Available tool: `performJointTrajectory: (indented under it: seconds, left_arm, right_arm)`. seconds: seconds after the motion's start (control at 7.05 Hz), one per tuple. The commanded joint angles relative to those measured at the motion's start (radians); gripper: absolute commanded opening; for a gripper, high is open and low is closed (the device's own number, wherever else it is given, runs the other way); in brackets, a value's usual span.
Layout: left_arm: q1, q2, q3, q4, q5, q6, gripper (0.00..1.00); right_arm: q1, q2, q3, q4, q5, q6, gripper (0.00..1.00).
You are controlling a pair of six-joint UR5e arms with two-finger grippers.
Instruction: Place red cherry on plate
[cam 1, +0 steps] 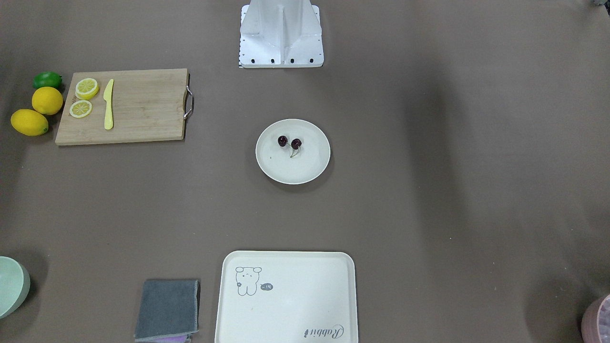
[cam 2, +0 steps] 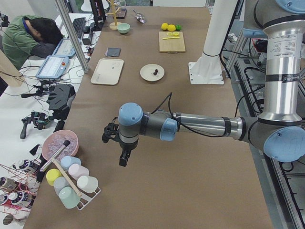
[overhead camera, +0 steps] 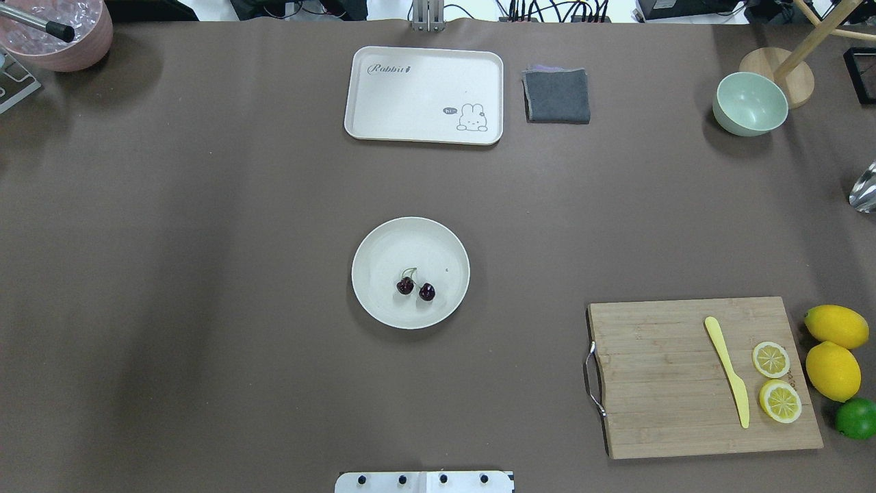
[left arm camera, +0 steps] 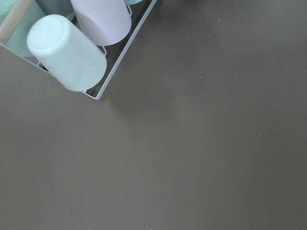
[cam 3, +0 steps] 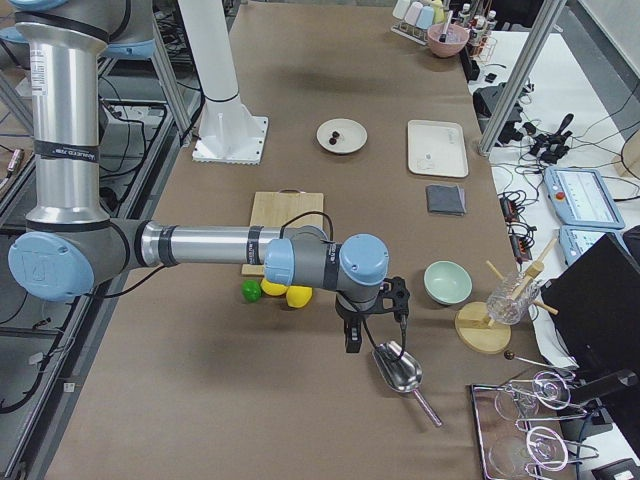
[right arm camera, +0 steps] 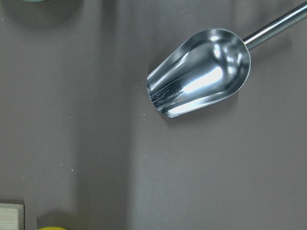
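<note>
Brown-covered table (overhead camera: 205,239) beside a cluttered white workbench (cam 2: 14,107) with aluminium posts (cam 2: 71,33)

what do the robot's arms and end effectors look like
The left arm and right arm are silver tubes with pale blue joint caps, black rings and a looping black cable near the wrist. The left end effector and right end effector are small, black and two-fingered.

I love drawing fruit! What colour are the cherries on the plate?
The cherries are dark red, almost maroon, with greenish stems. Best seen in the overhead view.
</note>
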Motion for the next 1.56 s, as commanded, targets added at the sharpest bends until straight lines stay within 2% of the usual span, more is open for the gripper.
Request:
performJointTrajectory:
  seconds: [0.0, 1.42]
  left_arm:
    - [-0.001, 0.001, 0.001, -0.002, 0.0, 0.0, 0.98]
    - [-0.002, -0.005, -0.002, -0.002, 0.001, 0.0, 0.98]
  right_arm:
    - [0.005, -0.003, -0.005, 0.005, 0.005, 0.005, 1.0]
    - [0.012, 0.02, 0.028, 0.007, 0.014, 0.036, 1.0]
